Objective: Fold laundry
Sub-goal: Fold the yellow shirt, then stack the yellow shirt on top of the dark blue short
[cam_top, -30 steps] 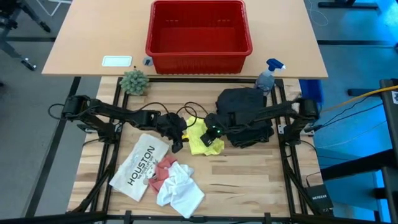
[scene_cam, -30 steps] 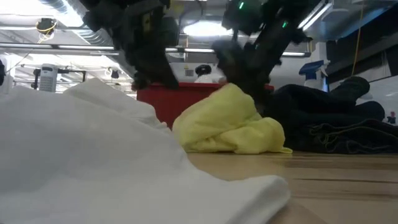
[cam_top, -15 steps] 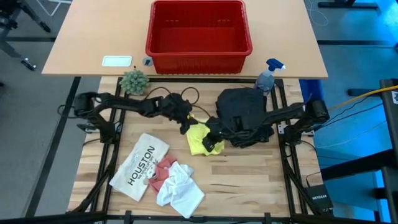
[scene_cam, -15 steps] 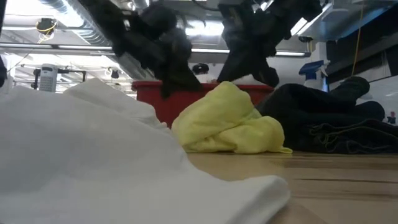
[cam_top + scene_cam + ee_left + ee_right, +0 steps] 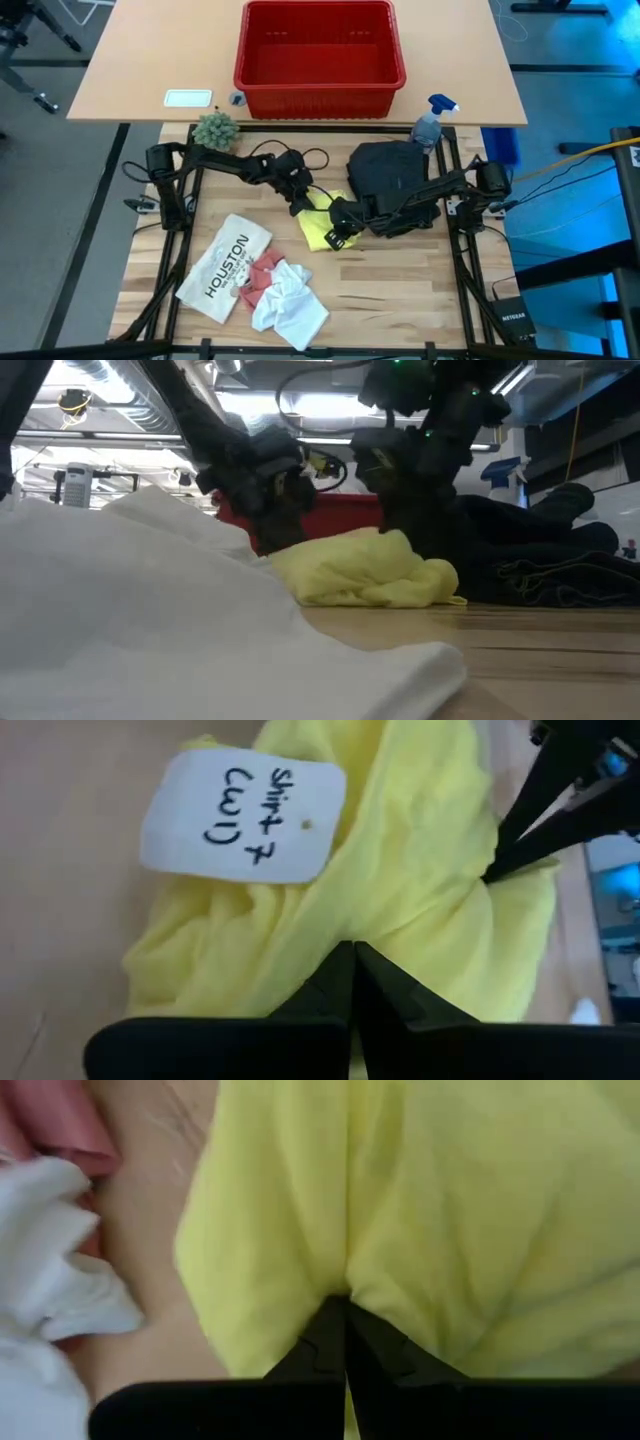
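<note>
Overhead, the yellow T-shirt (image 5: 322, 222) lies crumpled between the two arms, with the left gripper (image 5: 299, 203) at its far edge and the right gripper (image 5: 338, 236) at its near edge; each has its fingers closed with a pinch of yellow cloth between them. The black trousers (image 5: 392, 186) sit in a heap just beside the right gripper on the outer side, while the pink cloth (image 5: 265, 268) and white cloth (image 5: 290, 305) lie near, toward the table's front. From table height, the T-shirt (image 5: 360, 568) shows as a low, slumped mound with both grippers pressed into its top, the left gripper (image 5: 262, 488) and right gripper (image 5: 408, 495) close together. By the left wrist view, the closed fingers (image 5: 352, 982) bite a gathered ridge of the shirt (image 5: 400, 870); a white label (image 5: 243, 815), handwritten, is stuck to the fabric just ahead. By the right wrist view, the closed fingers (image 5: 345, 1342) hold a similar ridge, folds radiating from the pinch point on the shirt (image 5: 420, 1210). Assessment: the garment is light, limp and thin, will drape and stretch rather than hold shape, and is unlikely to slip from a firm pinch. Best holds are at seams, hem or shoulders, well apart, so that it spreads flat.
</note>
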`<state>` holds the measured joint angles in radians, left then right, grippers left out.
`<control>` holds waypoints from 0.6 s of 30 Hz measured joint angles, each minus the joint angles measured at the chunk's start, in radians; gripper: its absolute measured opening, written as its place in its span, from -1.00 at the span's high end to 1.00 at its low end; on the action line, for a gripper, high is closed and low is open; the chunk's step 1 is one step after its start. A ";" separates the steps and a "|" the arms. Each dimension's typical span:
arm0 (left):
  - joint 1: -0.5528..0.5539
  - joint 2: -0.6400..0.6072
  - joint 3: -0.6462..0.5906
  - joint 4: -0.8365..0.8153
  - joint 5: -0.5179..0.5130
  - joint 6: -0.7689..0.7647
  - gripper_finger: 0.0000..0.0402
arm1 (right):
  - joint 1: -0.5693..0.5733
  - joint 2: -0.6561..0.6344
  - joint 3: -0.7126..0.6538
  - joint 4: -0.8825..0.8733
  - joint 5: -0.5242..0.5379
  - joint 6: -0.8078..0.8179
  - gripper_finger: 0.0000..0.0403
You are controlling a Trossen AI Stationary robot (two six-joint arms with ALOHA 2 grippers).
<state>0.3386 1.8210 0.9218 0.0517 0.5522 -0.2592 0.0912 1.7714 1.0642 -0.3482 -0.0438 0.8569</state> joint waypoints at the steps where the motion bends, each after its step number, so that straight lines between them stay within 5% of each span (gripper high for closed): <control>1: 0.003 -0.020 -0.001 -0.005 0.006 0.000 1.00 | 0.000 -0.014 -0.001 0.002 0.014 0.003 1.00; 9: -0.006 -0.234 0.000 -0.091 -0.019 0.001 1.00 | 0.000 -0.161 0.000 -0.033 0.033 -0.016 0.71; 18: -0.110 -0.283 0.000 -0.110 -0.099 0.005 1.00 | -0.014 -0.168 -0.055 -0.035 0.035 0.062 -0.26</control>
<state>0.2284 1.5381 0.9218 -0.0582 0.4530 -0.2542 0.0770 1.6038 1.0091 -0.3832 -0.0086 0.9190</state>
